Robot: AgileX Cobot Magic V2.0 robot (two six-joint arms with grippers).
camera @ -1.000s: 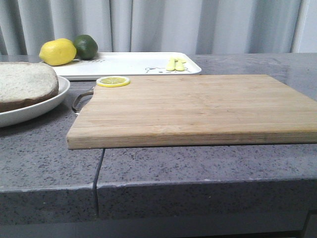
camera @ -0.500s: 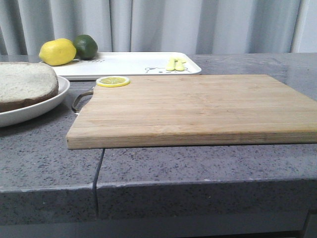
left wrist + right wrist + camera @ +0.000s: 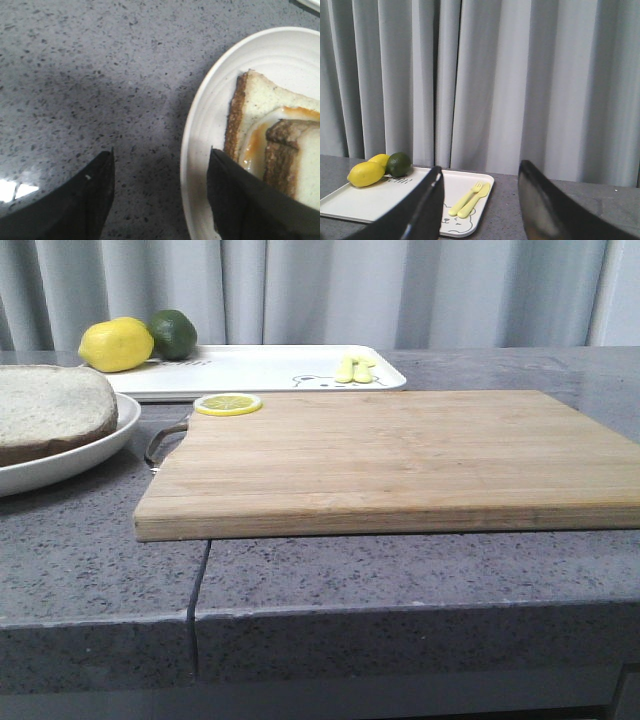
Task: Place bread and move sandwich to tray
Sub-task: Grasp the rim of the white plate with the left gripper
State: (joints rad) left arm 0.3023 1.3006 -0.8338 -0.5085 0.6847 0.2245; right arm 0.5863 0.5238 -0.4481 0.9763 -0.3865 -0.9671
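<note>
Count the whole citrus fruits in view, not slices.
3. The lemon and the lime sit touching at the left end of the tray. A second lemon shows just behind the first; the plate could hide more.

bread (image 3: 300, 160): thick pale slice w/ dark brown crust, lies on top of the egg slice, on the plate.
sandwich (image 3: 260, 107): white bread w/ brown crust, egg white & orange yolk running on it; flat on a round white plate (image 3: 75, 455), at the table's left edge.
tray (image 3: 260, 368): big flat white rectangle, low rim, small bear drawing; at the back of the table.
</note>
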